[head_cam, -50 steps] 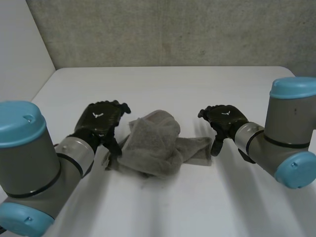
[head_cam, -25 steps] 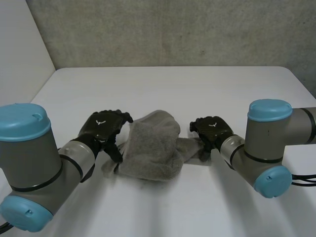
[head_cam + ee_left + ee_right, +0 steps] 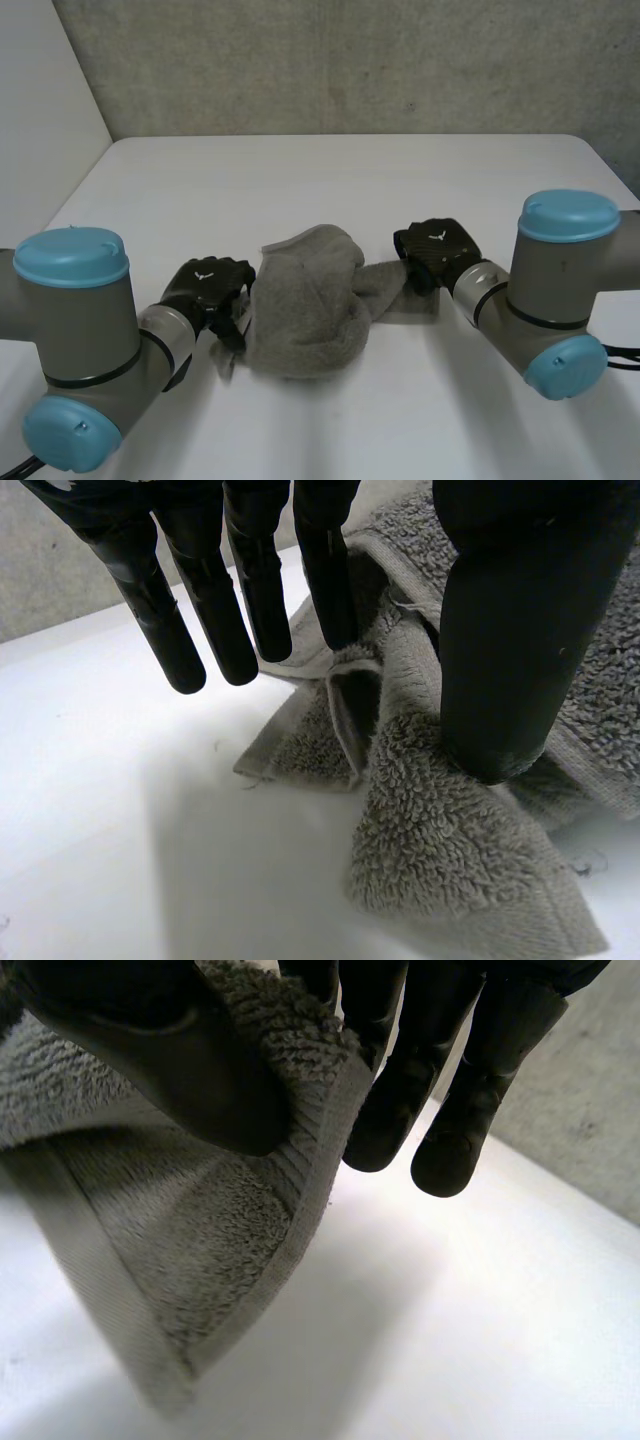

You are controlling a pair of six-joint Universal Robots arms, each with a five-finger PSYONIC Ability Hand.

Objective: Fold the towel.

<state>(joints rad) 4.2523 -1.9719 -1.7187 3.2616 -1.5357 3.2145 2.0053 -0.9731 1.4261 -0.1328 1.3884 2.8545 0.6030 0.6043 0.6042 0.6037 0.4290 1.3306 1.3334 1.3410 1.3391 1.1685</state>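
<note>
— Lying where is the towel seen?

— It is seen bunched in a grey heap on the white desk, on the side nearer the robot and between the two arms. A narrower strip is drawn out from the heap toward the right arm.

— By what is that strip held?

— It is clamped by the right robot hand. In the right wrist view the towel's hemmed edge is pinched between the thumb and the fingers. A corner is left hanging below the thumb, over the desk.

— And the other side of the heap?

— The heap's left edge is met by the left robot hand. In the left wrist view its thumb is pressed down onto the pile. A raised ridge of towel lies between that thumb and the nearest finger, but the hand is not yet closed on the towel. The remaining fingers are held straight, with their tips beside a flat corner of the towel.

— Can anything be said of the surroundings?

— The left arm is seen at the front, grey with light-blue caps like the right arm. A concrete wall is seen behind the desk.
</note>
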